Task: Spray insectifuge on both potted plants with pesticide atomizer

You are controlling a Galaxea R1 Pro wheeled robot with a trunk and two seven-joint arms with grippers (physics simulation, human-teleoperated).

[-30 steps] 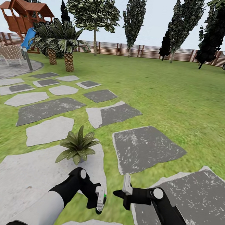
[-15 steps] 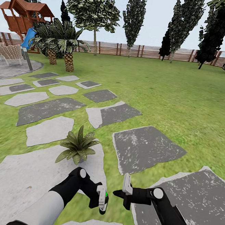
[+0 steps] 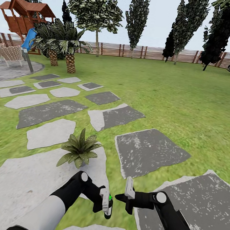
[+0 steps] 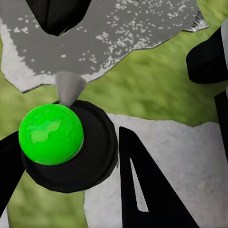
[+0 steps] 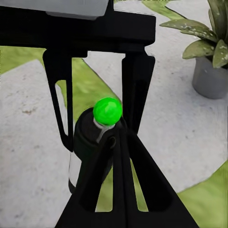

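In the head view, low at the centre of the picture, the left gripper [image 3: 105,203] holds the pesticide atomizer [image 3: 108,206], seen as a dark slim body with a bright green spot at its top, pinched between the fingers. The right gripper [image 3: 130,194] hangs just beside it, apart from the bottle; whether its fingers are spread or pressed together cannot be told from this angle. One potted plant [image 3: 79,148] stands on a pale stepping stone [image 3: 24,180] just ahead of the left arm. The bottle appears to be carried low and near the plant so that a spray can reach the leaves.

In the left wrist view, the atomizer [image 4: 66,142] shows end-on: a round dark body with a green ball [image 4: 51,134] and a small grey nozzle [image 4: 69,88]. A black finger [image 4: 147,190] lies against its side, which supports a firm pinch.

In the right wrist view, the atomizer [image 5: 97,137] stands between the black fingers of the left gripper [image 5: 97,85]. The potted plant [image 5: 209,52], in a grey pot, stands well apart on the stone [image 5: 166,123].

The ground is green lawn [image 3: 186,100] crossed by grey and pale stepping stones. Beyond lie a round paved patio [image 3: 10,69], palms [image 3: 65,43], a wooden play tower [image 3: 24,13], tall trees and a brown slatted fence [image 3: 142,51].
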